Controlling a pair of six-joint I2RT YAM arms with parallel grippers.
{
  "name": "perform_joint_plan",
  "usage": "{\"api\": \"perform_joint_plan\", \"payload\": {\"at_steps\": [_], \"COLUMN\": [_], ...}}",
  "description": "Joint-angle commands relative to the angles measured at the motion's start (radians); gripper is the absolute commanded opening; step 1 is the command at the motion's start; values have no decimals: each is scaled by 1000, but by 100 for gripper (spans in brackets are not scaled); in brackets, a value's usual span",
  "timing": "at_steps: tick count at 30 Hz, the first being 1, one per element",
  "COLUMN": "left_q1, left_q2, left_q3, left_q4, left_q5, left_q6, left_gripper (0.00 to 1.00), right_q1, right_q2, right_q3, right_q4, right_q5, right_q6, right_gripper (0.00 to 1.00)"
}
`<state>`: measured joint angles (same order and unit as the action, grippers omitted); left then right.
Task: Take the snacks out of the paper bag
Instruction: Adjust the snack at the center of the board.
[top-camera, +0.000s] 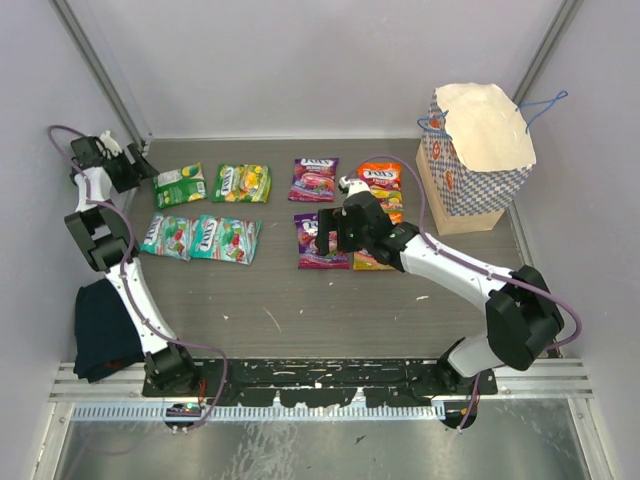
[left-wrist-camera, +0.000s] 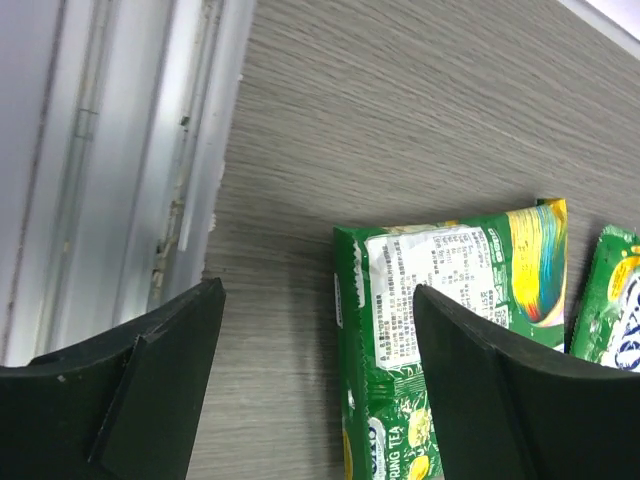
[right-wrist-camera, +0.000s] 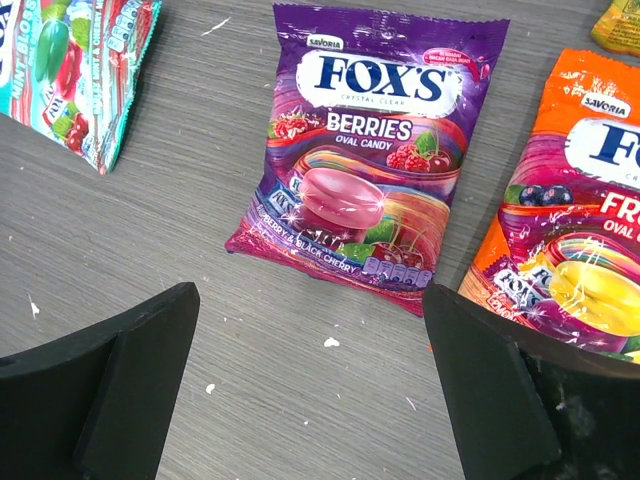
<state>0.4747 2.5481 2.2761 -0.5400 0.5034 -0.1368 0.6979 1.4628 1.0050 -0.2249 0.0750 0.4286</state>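
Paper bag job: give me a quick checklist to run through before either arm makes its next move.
1. Right fingers open, holding nothing: ok.
2. Left fingers open, holding nothing: ok.
3. Paper bag upright at the far right of the table: ok.
4. Bag fully emptied: cannot tell, its bottom is not visible.
5. Snacks taken out lie flat on the table, apart from the bag: ok.
6. Purple berries packet below the right fingers lies flat and untouched: ok.
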Motion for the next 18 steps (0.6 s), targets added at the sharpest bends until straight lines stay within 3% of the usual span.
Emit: {"api": "perform_joint_plan", "payload": {"at_steps": [1, 11, 13, 18], "left_q1": [1, -4, -3, -8], "left_q2": [24, 113, 121, 66], "left_q3": [6, 32, 36, -18], "left_q4": [53, 47, 40, 120], "left_q5": [117, 116, 116, 201], "left_q6": [-19, -15, -8, 7], "left_gripper": [77, 63, 55, 18], "right_q1": [-2, -2, -2, -2], "right_q2": [-41, -36, -36, -27], "right_q3": [8, 11, 12, 16], "right_q4": [36, 34, 33, 33], "right_q5": [-23, -41, -43, -50], "right_q6": [-19, -17, -17, -20], "right_gripper": [100, 100, 100, 100]}}
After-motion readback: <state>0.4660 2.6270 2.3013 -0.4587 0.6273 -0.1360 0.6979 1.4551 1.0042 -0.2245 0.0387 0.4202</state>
